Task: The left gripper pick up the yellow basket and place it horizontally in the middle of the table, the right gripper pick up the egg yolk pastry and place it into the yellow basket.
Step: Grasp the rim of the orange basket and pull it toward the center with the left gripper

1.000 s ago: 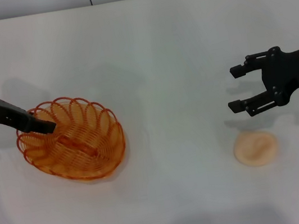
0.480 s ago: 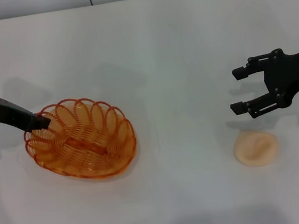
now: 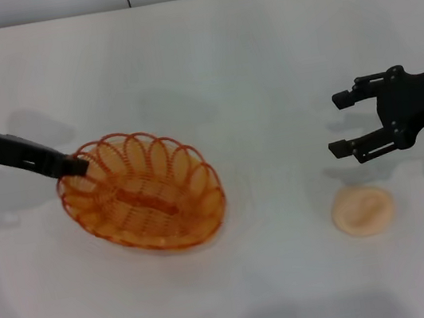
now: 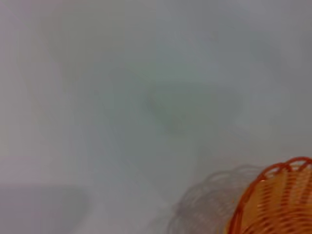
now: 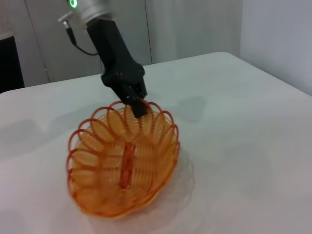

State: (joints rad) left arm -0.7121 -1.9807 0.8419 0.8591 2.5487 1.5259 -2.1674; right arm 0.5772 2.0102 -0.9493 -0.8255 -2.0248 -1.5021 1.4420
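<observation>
Left of centre in the head view, the left end effector (image 3: 76,166) was clamped on the yellow basket's (image 3: 143,192) rim, presumably to drag it along the bench (image 3: 245,65). At the right, the right end effector (image 3: 347,122), fingers apart, hovered above the egg yolk pastry (image 3: 363,211).

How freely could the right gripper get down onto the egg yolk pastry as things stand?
Probably yes. The right gripper hangs open just beyond the egg yolk pastry, which lies alone on bare table. The yellow basket and left gripper are well off to the left.
</observation>
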